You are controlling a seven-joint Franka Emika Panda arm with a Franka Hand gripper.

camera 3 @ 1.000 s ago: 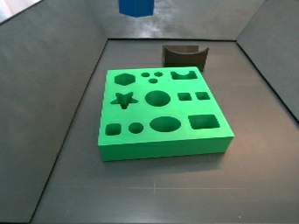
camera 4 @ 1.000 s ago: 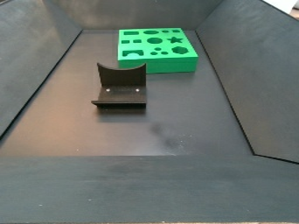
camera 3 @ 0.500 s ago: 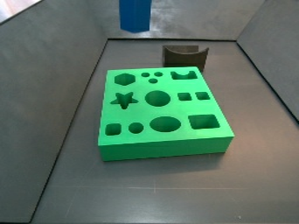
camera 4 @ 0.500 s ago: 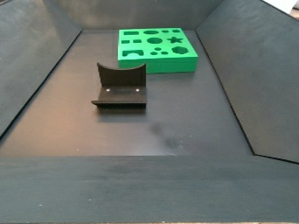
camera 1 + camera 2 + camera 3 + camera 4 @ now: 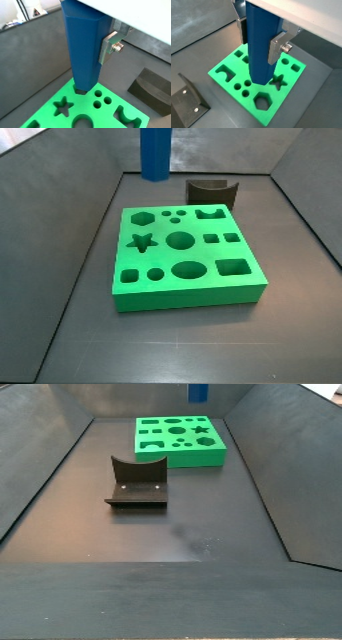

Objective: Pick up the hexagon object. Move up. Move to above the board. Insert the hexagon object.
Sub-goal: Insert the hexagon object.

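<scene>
Upright, the tall plain blue hexagon object (image 5: pixel 260 47) sits clamped in the claw (image 5: pixel 259 40) above the board (image 5: pixel 238 75).

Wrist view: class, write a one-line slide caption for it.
Gripper holds the blue hexagon object upright above the green board.

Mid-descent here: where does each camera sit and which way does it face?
Wrist view: on the arm, looking down the hexagon object in the gripper at the board.
Wrist view: same, opposite side; finger, fixture.
Side view: near the board, fixture behind.
Side view: near the fixture, board behind.
All share the peg.
</scene>
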